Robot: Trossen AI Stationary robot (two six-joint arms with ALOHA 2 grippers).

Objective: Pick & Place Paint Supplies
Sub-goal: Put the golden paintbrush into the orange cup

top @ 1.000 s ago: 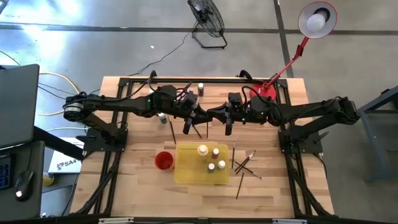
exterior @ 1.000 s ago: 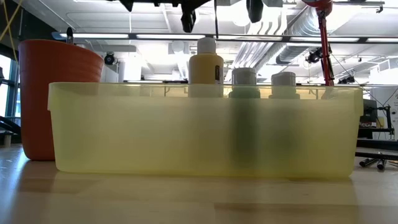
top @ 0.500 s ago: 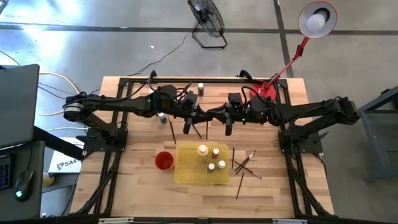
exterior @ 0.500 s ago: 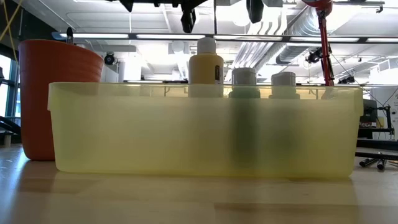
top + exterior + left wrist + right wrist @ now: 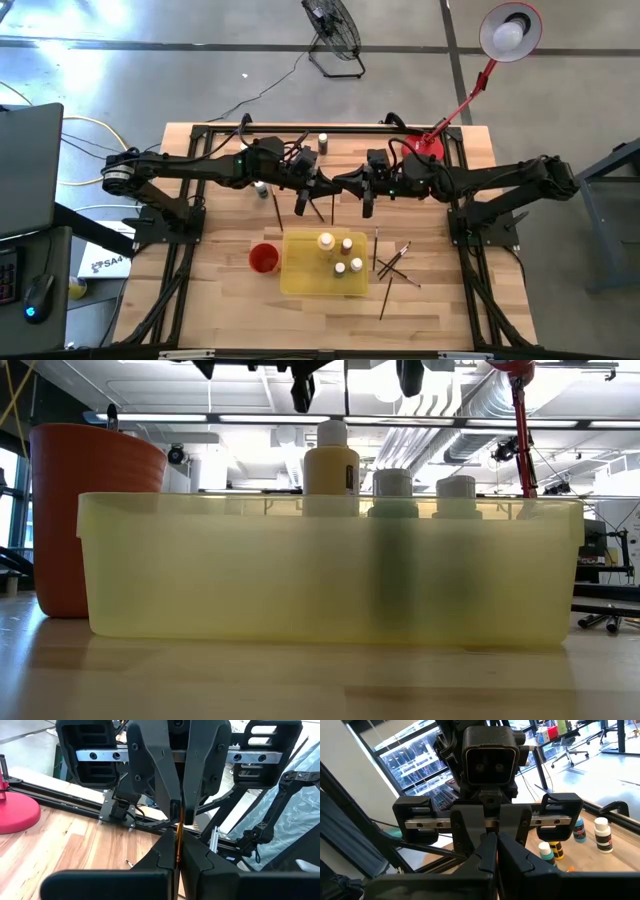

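Note:
My left gripper (image 5: 327, 186) and my right gripper (image 5: 344, 186) meet fingertip to fingertip above the middle of the table, beyond the yellow tray (image 5: 300, 280). Both are shut on one thin paintbrush (image 5: 177, 837), which stands roughly upright between them and shows as a dark line in the low view (image 5: 346, 388). Several paint bottles (image 5: 325, 241) stand in the tray. More brushes (image 5: 393, 265) lie on the table to the right of the tray, and two brushes lie beyond it. My left gripper pinches the paintbrush's orange shaft (image 5: 177, 852) between its two fingers. The fingers come level from the table's left and lie across the brush, which is held upright, clear of the table. My right gripper pinches the same shaft (image 5: 177, 822) between its two fingers, close to the left gripper's hold. Its fingers (image 5: 165, 780) come level from the table's right, across the brush.
A red cup (image 5: 263, 258) stands at the tray's left. Loose bottles stand by the far edge (image 5: 322, 143) and under the left arm (image 5: 262, 187); several show in the right wrist view (image 5: 602, 835). A red lamp base (image 5: 425, 148) sits at the far right.

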